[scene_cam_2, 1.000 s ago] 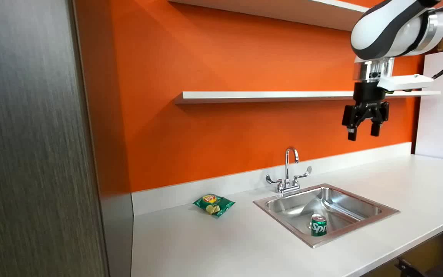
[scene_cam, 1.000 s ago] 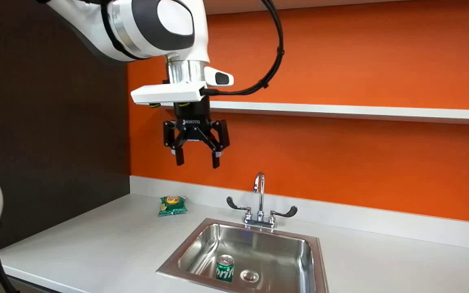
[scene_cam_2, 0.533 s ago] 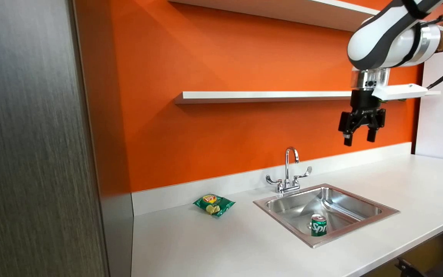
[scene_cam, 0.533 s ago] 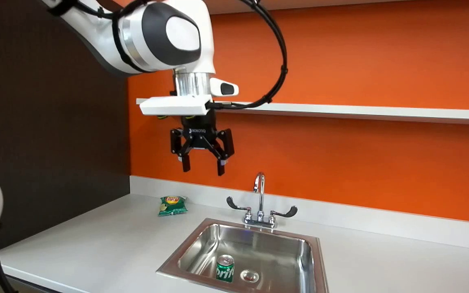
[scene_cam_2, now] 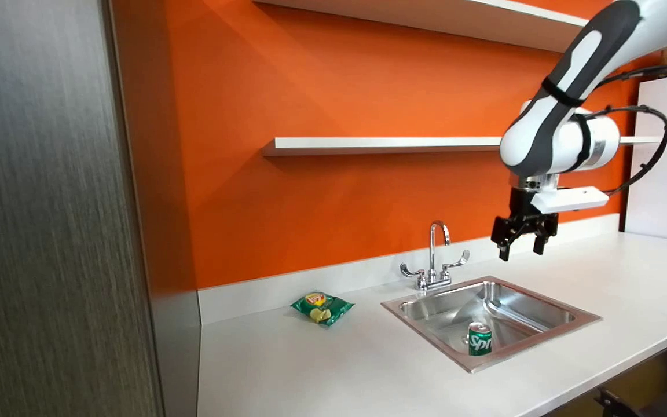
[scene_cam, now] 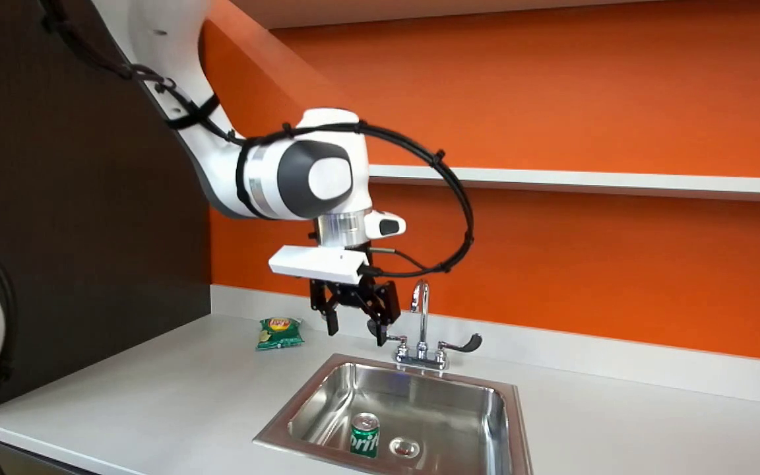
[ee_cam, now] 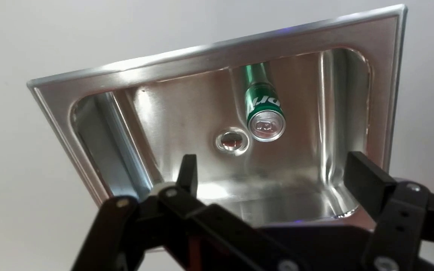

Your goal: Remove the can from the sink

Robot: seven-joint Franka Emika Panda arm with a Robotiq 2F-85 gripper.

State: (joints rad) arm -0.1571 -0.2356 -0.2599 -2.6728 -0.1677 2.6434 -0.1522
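The green can with a silver top stands upright on the floor of the steel sink. The can shows in both exterior views [scene_cam: 365, 437] [scene_cam_2: 480, 339] and in the wrist view [ee_cam: 265, 109]. The sink shows in both exterior views [scene_cam: 426, 390] [scene_cam_2: 533, 341] and in the wrist view [ee_cam: 187, 64]. My gripper [scene_cam: 357, 329] [scene_cam_2: 521, 249] [ee_cam: 273, 165] is open and empty, pointing down. It hangs above the sink's level, well clear of the can. In the wrist view the can lies beyond the fingertips, between the two fingers' lines, beside the drain [ee_cam: 232, 141].
A chrome two-handled faucet [scene_cam: 424, 330] [scene_cam_2: 433, 255] rises at the sink's back edge. In an exterior view the gripper overlaps one handle. A green-and-yellow chip bag [scene_cam: 280, 334] [scene_cam_2: 322, 308] lies on the white counter. A shelf [scene_cam: 584, 181] [scene_cam_2: 385, 142] runs along the orange wall.
My arm and open gripper have come down a long way, shifting right in an exterior view, toward the sink's level. The can, sink and chip bag have not moved.
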